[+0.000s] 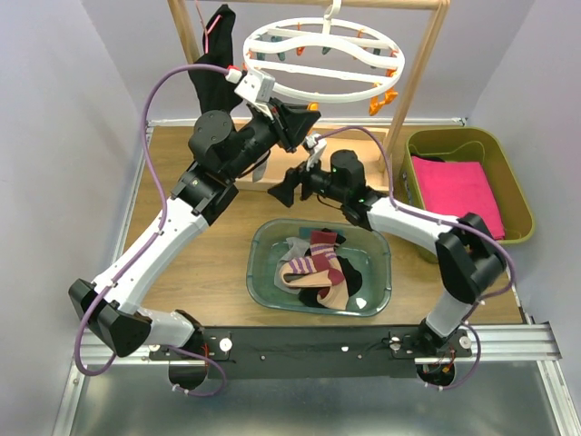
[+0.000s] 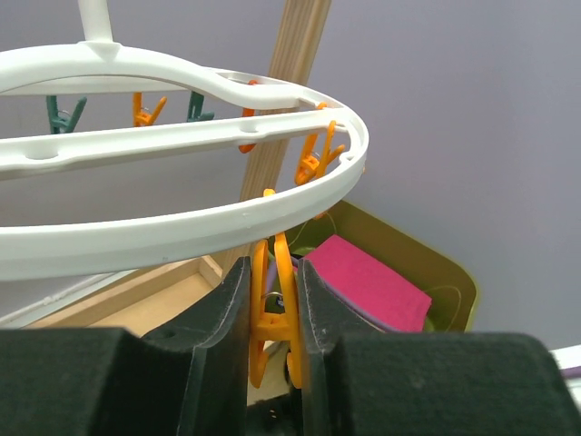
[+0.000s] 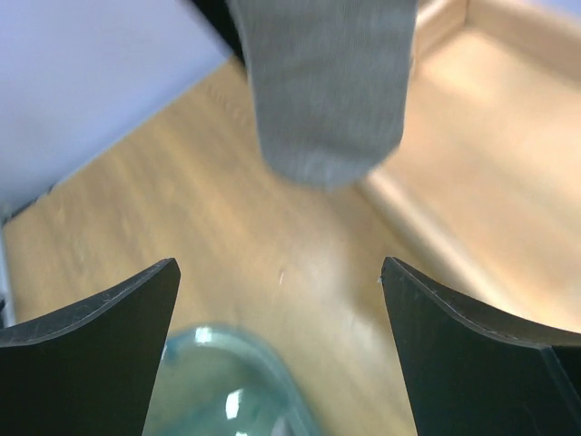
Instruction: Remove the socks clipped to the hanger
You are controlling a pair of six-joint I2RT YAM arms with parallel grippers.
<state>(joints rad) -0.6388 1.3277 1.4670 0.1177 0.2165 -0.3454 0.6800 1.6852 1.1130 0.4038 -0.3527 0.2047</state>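
The white round hanger (image 1: 327,54) hangs from the wooden frame, with orange and teal pegs dangling below it. My left gripper (image 1: 302,116) is raised to its near rim (image 2: 182,227) and is shut on an orange peg (image 2: 272,304), pinching it. My right gripper (image 1: 287,185) stands wide open lower down, with nothing between its fingers. A blurred grey sock (image 3: 327,82) hangs just ahead of the right gripper (image 3: 277,268), clear of its jaws; its top is cut off. Several socks (image 1: 313,265) lie in the teal basin (image 1: 263,238).
An olive bin (image 1: 508,173) with a folded pink cloth (image 1: 458,186) stands at the right. The wooden posts (image 1: 418,82) flank the hanger. A black garment (image 1: 213,64) hangs on a pink hook at the back left. The basin's rim (image 3: 272,381) lies below the right jaws.
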